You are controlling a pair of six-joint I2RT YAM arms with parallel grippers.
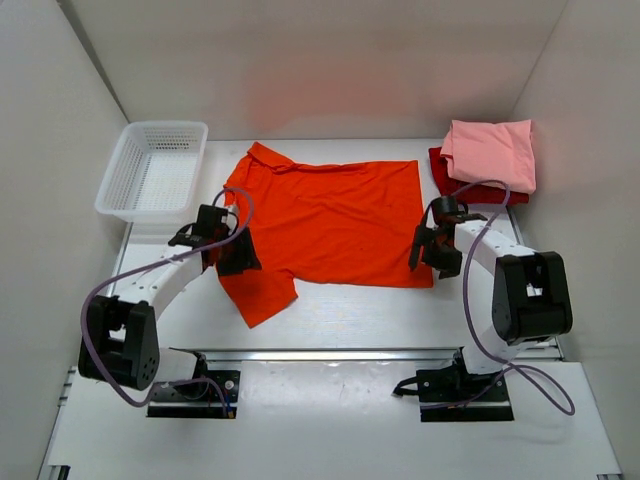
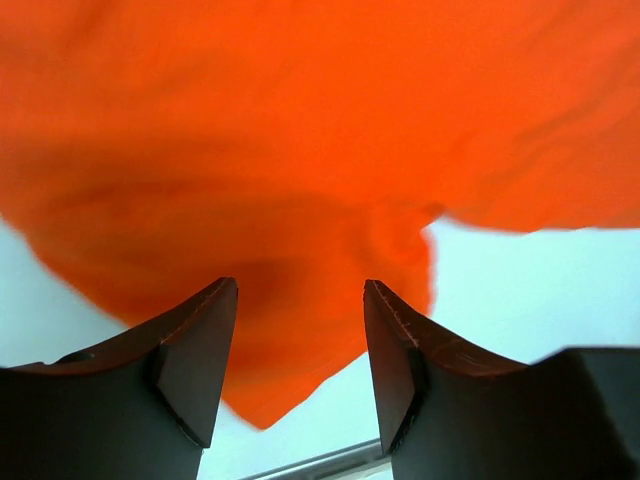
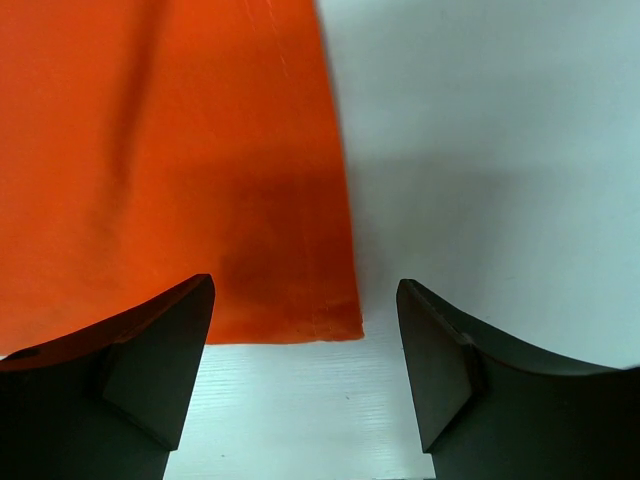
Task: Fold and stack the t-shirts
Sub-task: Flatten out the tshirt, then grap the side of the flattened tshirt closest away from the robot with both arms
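Note:
The bright orange collared t-shirt lies spread flat in the middle of the table, collar to the far left, one sleeve pointing toward the near edge. My left gripper is open above the shirt's near-left sleeve; nothing is between the jaws. My right gripper is open above the shirt's near-right hem corner, empty. The light pink shirt lies folded on the dark red shirt at the far right.
A white plastic mesh basket stands at the far left, just beyond my left gripper. White walls close in the table on three sides. A metal rail runs along the near edge.

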